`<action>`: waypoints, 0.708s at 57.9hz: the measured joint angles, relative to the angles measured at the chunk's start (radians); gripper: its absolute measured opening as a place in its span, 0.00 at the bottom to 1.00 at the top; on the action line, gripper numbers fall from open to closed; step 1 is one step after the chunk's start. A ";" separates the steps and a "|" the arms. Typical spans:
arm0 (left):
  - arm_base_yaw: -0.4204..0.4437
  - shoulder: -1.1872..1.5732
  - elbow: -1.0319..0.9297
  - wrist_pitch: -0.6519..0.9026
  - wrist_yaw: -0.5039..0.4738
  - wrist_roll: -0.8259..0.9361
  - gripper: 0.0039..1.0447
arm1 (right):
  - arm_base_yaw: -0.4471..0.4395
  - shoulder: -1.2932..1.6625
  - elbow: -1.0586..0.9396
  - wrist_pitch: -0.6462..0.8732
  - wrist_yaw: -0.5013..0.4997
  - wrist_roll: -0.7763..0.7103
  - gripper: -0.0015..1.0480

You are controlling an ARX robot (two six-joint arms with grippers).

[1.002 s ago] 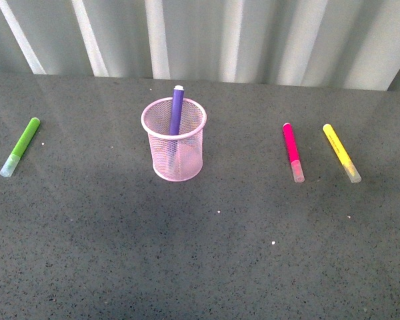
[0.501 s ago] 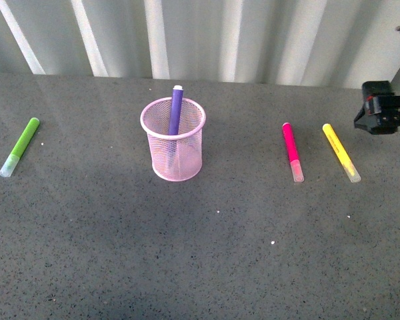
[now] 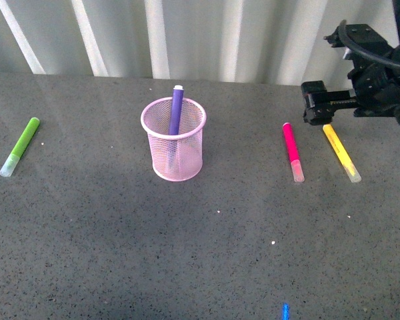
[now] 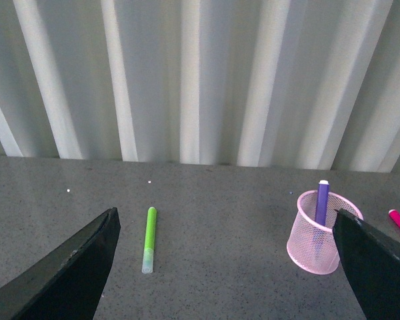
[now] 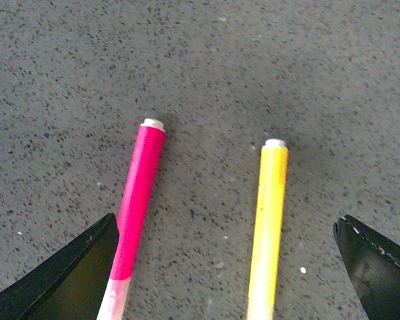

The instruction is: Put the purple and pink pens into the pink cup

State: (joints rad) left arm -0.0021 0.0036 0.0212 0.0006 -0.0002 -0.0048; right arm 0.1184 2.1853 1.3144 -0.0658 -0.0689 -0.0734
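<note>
The pink mesh cup [image 3: 174, 141] stands on the dark table left of centre, with the purple pen [image 3: 176, 109] upright inside it; both also show in the left wrist view, cup [image 4: 318, 237] and pen [image 4: 321, 201]. The pink pen [image 3: 293, 151] lies flat to the cup's right, clear cap toward me; it shows in the right wrist view [image 5: 137, 193]. My right gripper [image 3: 315, 104] hovers open above the far ends of the pink and yellow pens. My left gripper [image 4: 227, 267] is open and empty, out of the front view.
A yellow marker [image 3: 341, 151] lies just right of the pink pen and shows in the right wrist view [image 5: 268, 220]. A lime-green marker [image 3: 21, 145] lies at the far left and shows in the left wrist view [image 4: 149, 238]. A corrugated wall [image 3: 200, 37] backs the table.
My right arm has come in from the right edge and moved left, to above the far ends of the pink and yellow pens. The pens and cup have not moved.
</note>
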 joint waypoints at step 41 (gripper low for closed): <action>0.000 0.000 0.000 0.000 0.000 0.000 0.94 | 0.116 0.228 0.214 -0.035 0.026 0.098 0.93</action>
State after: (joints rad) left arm -0.0021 0.0036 0.0212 0.0006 -0.0002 -0.0044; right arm 0.2348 2.4130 1.5288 -0.1013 -0.0433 0.0242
